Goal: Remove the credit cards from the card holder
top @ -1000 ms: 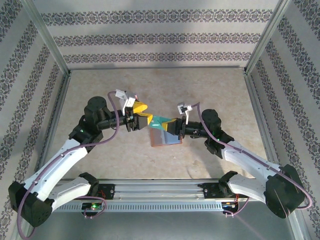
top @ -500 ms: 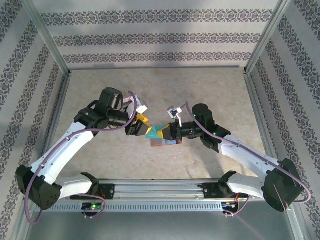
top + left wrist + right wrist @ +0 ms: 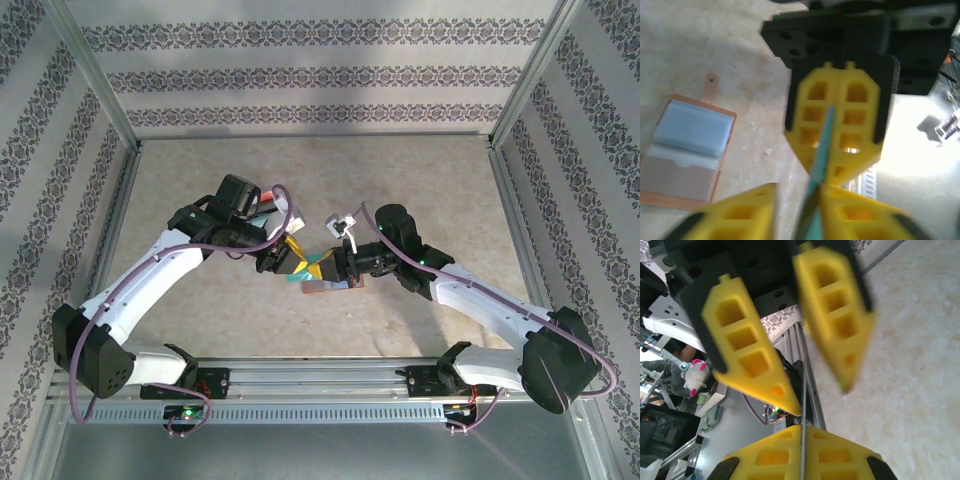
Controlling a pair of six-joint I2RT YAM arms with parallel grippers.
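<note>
Card holder (image 3: 687,150) lies below right end effector (image 3: 802,440).

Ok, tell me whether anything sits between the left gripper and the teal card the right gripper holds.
Nothing visible does. The teal card, pinched by the right gripper, stands edge-on in the gap between the fingers of the left gripper; the open card holder lies apart on the table.

The top external camera is looking down from above and behind the black arm bases (image 3: 190,372), taking in the whole beige stone-patterned table (image 3: 200,180). The wrist cameras are sitting close behind the yellow lattice-fingered left gripper (image 3: 797,190) and right gripper (image 3: 801,429), facing each other. The left one is looking toward the table's near edge. All three are sharing the thin teal plastic card (image 3: 821,145), which the wrist views are catching edge-on.
</note>
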